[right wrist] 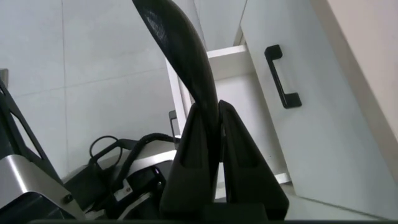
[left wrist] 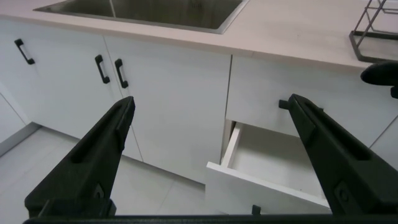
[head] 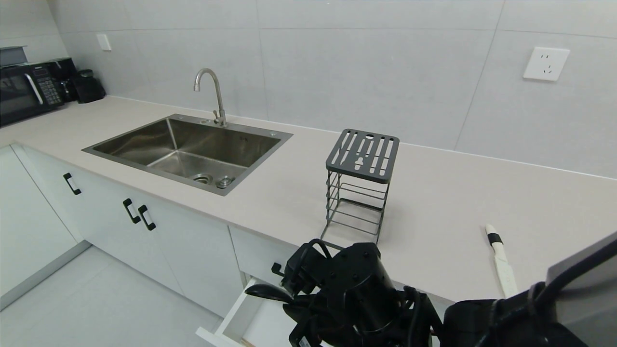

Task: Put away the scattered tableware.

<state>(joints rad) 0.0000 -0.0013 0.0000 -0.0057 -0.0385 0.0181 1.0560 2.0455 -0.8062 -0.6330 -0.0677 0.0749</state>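
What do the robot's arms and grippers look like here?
Left gripper: two long matte black fingers, wedge-shaped, tapering to narrow tips. Right gripper: same matte black, wedge-shaped fingers. Head view shows a bulky black wrist housing and a thick black cable over a grey panel. Small white label visible on the right gripper.

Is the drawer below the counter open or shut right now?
Open. The drawer is pulled out from the cabinet front, and its white inside is showing.

Utensil (right wrist: 174, 37) glossy black plastic; sink (head: 217, 140) brushed steel.
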